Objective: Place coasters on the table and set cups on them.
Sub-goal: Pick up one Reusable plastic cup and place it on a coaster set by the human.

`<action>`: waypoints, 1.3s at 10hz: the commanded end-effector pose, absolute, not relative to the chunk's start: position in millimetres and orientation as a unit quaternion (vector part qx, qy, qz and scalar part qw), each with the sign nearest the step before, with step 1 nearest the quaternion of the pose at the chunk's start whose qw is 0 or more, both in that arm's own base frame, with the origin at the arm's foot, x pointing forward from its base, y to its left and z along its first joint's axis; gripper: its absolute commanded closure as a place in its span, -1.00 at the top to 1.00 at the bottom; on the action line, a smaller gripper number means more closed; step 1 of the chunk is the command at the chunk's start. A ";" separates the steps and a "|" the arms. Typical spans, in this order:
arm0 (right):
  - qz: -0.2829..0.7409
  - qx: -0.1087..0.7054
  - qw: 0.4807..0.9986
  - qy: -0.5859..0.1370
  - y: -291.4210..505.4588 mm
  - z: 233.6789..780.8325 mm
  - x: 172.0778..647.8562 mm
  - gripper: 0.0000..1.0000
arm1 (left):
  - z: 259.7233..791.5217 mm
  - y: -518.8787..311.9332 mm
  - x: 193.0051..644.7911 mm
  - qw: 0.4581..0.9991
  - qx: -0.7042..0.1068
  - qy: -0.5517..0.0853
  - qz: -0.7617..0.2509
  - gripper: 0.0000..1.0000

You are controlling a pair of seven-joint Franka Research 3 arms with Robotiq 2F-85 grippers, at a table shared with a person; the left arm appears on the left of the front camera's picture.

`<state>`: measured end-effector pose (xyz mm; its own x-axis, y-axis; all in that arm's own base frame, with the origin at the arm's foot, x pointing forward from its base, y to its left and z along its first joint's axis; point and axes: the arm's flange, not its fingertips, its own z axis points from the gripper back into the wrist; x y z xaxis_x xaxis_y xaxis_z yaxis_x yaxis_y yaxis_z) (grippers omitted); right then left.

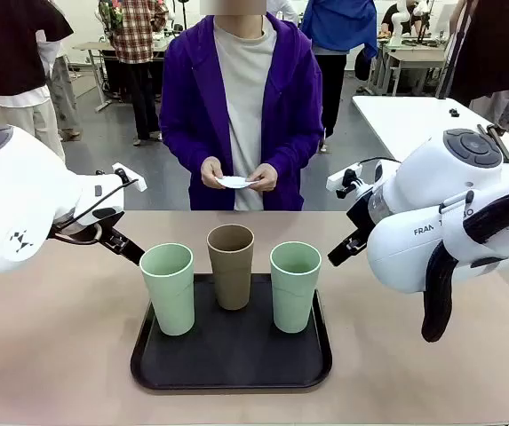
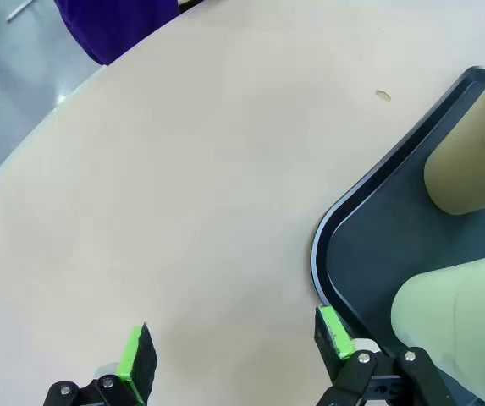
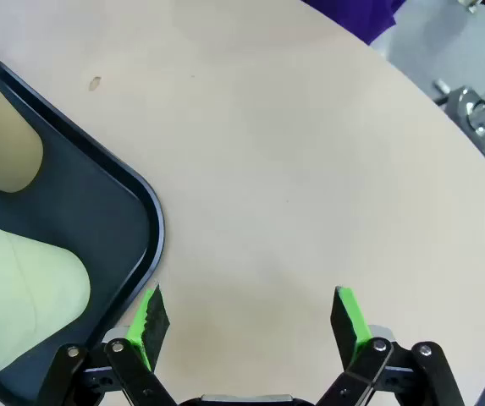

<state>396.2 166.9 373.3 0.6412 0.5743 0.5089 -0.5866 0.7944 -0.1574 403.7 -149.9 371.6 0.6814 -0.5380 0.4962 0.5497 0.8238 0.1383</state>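
**Three cups on the tray, coasters in the person's hands**

All three stand upright on the black tray, which lies midway along the near edge of the tabletop. The tan cup is at the middle of the tray's far edge. The left mint cup and the right mint cup stand nearer me, toward the tray's left and right sides. None of them touch.

My left pincer is spread wide over bare tabletop. One green pad is just beside a rounded corner of the tray, with a mint cup close by. My right pincer is spread wide too and holds nothing. It hangs over bare tabletop by the tray's opposite rounded corner, one pad close to the rim.

At the far edge of the tabletop stands a person, holding the white coasters between both hands. I cannot tell how many are there.
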 end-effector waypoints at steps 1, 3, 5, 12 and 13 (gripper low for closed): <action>0.320 0.011 0.906 -0.277 166.9 373.3 396.2 1.00 | 371.6 -149.9 403.6 0.917 -0.011 -0.267 -0.297 1.00; 0.320 0.011 0.906 -0.277 166.9 373.3 396.2 1.00 | 371.6 -149.9 403.6 0.917 -0.011 -0.267 -0.297 1.00; 0.320 0.011 0.906 -0.277 166.9 373.3 396.2 1.00 | 371.6 -149.9 403.6 0.917 -0.011 -0.267 -0.297 1.00; 0.320 0.011 0.906 -0.277 166.9 373.3 396.2 1.00 | 371.6 -149.9 403.6 0.917 -0.011 -0.267 -0.297 1.00; 0.320 0.011 0.906 -0.277 166.8 373.3 396.2 1.00 | 371.6 -149.9 403.6 0.917 -0.011 -0.267 -0.297 1.00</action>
<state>396.2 166.8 373.3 0.6412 0.5743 0.5089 -0.5865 0.7945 -0.1576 403.6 -149.9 371.6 0.6813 -0.5381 0.4962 0.5498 0.8237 0.1384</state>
